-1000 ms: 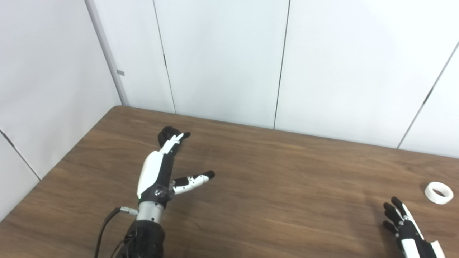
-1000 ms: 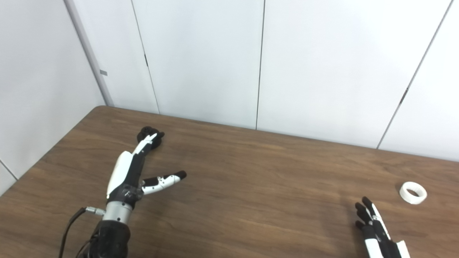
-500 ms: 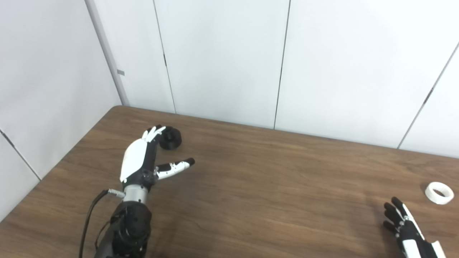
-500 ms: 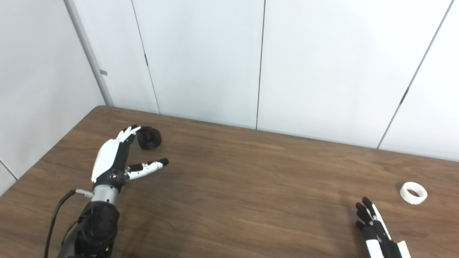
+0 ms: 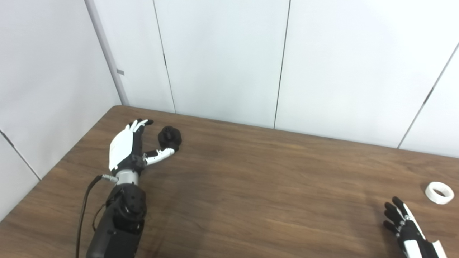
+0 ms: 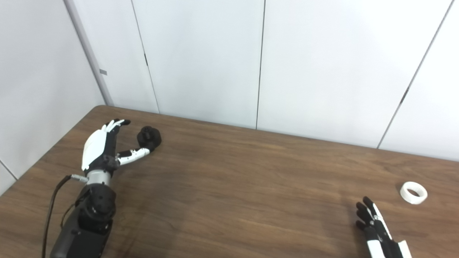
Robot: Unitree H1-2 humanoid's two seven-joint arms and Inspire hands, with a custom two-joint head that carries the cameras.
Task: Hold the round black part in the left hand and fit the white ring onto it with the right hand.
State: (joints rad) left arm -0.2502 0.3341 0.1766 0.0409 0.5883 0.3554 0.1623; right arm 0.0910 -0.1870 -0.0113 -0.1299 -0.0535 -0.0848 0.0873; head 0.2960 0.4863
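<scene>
The round black part [image 5: 170,137] lies on the brown table near its far left corner. My left hand [image 5: 129,152] is open just left of it, fingers stretched toward the wall and the thumb reaching under the part's near side; whether the thumb touches it I cannot tell. The white ring [image 5: 439,192] lies flat at the far right of the table. My right hand [image 5: 407,227] rests low at the bottom right, fingers apart and empty, a short way in front of and left of the ring.
The table [image 5: 258,186] ends against white wall panels [image 5: 222,61] at the back and on the left. A black cable [image 5: 84,211] runs along my left forearm.
My left hand has swung left and farther back, from covering the black part to standing beside it with the thumb under it. The right hand and the ring have stayed put.
</scene>
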